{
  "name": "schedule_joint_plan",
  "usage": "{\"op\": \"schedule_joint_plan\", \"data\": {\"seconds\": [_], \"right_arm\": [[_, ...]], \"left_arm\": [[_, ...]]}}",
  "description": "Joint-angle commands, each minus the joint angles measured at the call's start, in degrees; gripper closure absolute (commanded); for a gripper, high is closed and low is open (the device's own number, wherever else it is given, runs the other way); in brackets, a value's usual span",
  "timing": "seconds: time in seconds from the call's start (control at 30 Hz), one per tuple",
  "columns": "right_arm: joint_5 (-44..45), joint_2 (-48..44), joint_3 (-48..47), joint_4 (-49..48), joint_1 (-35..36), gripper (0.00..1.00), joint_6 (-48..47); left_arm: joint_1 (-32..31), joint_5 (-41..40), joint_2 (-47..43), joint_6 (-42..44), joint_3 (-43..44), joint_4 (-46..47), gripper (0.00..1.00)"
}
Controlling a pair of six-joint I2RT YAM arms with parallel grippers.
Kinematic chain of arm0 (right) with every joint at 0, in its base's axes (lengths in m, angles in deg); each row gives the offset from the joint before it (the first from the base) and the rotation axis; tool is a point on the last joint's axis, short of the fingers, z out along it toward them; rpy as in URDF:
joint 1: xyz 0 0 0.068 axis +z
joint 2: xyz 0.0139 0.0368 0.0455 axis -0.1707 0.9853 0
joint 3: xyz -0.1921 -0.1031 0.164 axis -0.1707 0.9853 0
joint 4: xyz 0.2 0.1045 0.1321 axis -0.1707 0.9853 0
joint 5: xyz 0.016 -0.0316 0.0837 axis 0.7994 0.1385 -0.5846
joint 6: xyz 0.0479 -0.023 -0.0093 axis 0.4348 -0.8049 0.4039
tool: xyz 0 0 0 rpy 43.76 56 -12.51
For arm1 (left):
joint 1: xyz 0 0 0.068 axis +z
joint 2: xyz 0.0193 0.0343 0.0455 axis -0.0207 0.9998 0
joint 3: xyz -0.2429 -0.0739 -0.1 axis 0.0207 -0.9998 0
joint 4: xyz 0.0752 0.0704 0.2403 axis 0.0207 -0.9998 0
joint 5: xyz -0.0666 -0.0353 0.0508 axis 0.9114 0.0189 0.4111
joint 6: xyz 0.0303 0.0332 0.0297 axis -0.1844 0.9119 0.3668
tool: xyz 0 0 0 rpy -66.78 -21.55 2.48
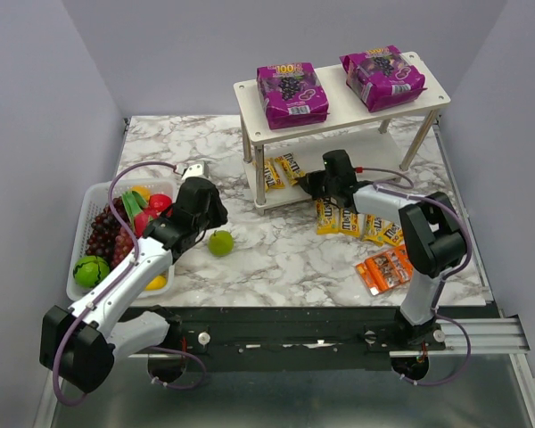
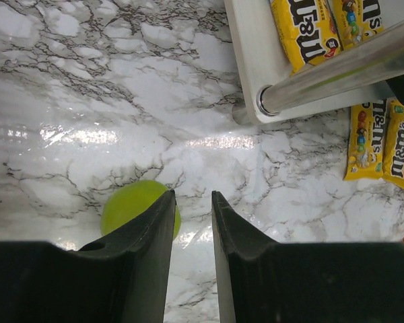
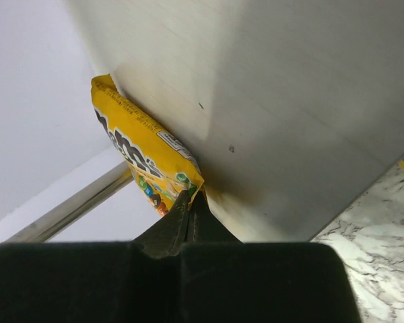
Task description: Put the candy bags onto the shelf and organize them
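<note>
Right gripper (image 3: 190,196) is clamped on the corner of a yellow M&M's packet (image 3: 138,158), which runs off toward eleven o'clock against the shelf (image 3: 289,101) board. Left gripper (image 2: 193,198), jaws nearly together and empty, hangs beside a green fruit (image 2: 128,205).

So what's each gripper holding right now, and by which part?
The right gripper pinches a yellow packet by the corner of its end seam. The left gripper holds nothing.
</note>
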Motion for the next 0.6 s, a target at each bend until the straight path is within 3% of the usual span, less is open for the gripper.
{"op": "schedule_joint_plan", "data": {"seconds": [0.0,0.2,0.3,0.33,0.43,0.57], "right_arm": [[4.9,1.5,-1.3,3.9,0.9,0.99,4.7],[6.7,1.0,-1.7,6.3,1.6,0.99,7.0],[6.8,0.9,-1.6,6.6,1.6,0.8,6.5],[6.8,0.7,-1.7,6.6,1.6,0.67,5.7],[6.5,-0.3,-1.5,7.2,1.5,0.48,4.5],[6.0,-2.6,-0.2,8.6,1.6,0.42,3.2]], "left_arm": [[0.8,1.4,-1.4,0.7,-0.9,-0.1,0.62],[1.2,2.0,-1.2,1.2,-1.0,-0.2,0.62],[1.3,2.1,-1.2,1.2,-1.0,0.0,0.62],[1.3,2.2,-1.2,1.1,-1.0,-0.1,0.62],[1.4,2.2,-1.2,0.9,-1.1,-0.1,0.62],[1.5,2.0,-1.4,0.5,-1.3,-0.4,0.62]]}}
